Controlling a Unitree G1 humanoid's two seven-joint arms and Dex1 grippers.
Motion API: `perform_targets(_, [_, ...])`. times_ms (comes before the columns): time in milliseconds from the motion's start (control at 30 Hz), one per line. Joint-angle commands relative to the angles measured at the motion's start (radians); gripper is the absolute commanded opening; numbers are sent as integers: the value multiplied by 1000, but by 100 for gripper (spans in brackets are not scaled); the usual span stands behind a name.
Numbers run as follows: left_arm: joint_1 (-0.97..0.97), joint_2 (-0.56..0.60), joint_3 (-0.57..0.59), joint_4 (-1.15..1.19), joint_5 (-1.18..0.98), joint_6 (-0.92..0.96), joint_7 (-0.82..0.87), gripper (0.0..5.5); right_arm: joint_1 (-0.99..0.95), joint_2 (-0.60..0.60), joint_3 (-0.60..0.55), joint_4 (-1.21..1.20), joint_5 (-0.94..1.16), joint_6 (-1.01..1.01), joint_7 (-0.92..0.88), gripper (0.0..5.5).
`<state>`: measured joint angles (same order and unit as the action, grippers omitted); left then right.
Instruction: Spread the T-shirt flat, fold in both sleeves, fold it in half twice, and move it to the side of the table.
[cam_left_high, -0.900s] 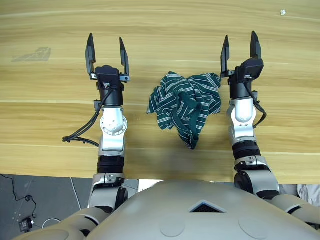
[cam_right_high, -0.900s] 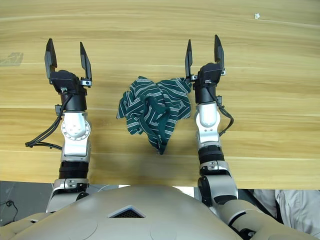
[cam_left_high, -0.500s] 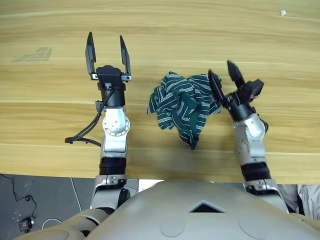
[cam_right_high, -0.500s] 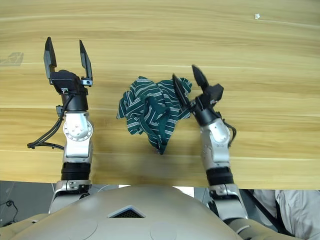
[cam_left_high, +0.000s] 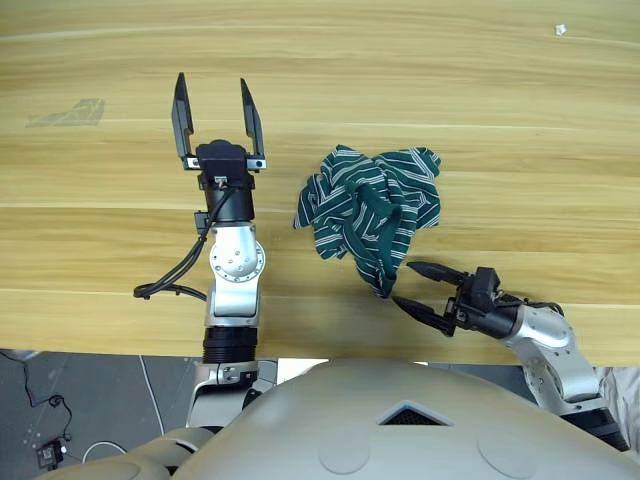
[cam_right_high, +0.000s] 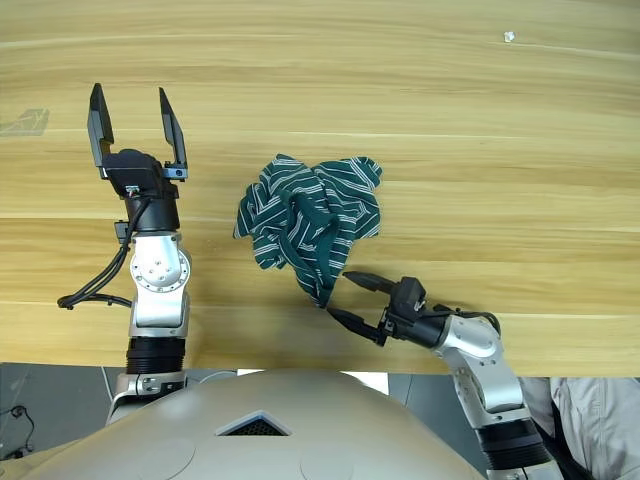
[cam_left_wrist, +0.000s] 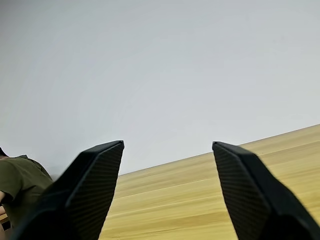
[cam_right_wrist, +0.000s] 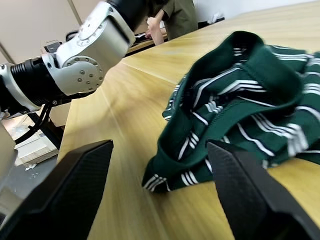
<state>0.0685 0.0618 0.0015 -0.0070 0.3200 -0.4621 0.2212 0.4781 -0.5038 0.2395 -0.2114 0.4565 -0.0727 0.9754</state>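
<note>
1. Wooden surface (cam_left_high: 500, 100) carries the crumpled T-shirt (cam_left_high: 370, 205) at centre.
2. Open right tool (cam_left_high: 403, 283) sits at the T-shirt's 5 o'clock; open left tool (cam_left_high: 212, 82) at 9 o'clock.
3. Pinch the nearest tip only, then draw outward.

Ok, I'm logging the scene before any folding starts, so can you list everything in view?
T-shirt: one, dark green with white stripes, crumpled in a heap mid-table.
Table: one, light wood, under everything.
Scrap: one, white, small, on the table's far right.
Grey patch: one, on the table's far left.
Left gripper: one, black, fingers open, to the T-shirt's left and apart from it.
Right gripper: one, black, fingers open, near the table's front edge, pointing at the T-shirt's near tip; whether it touches the T-shirt cannot be told.
</note>
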Motion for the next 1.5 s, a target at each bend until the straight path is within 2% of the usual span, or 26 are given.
perform_targets(33, [0,2,-5,-5,5,12,0,331,-9,29,22,18,-50,-17,-20,344])
perform_targets(567, [3,8,-3,3,-3,14,-2,331,-33,79,33,76,-77,-30,-31,344])
perform_targets(767, [-4,9,-3,15,-5,16,-2,331,-41,84,50,79,-84,-24,-24,228])
perform_targets(967, [-5,9,-3,20,-4,16,-1,331,-46,86,60,89,-96,-27,-24,141])
perform_targets(1200, [-4,14,2,26,-8,11,-1,331,-50,99,73,111,-124,-57,-35,5])
perform_targets(1500, [-8,18,2,33,-10,10,-1,331,-62,99,65,94,-116,-64,-30,2])
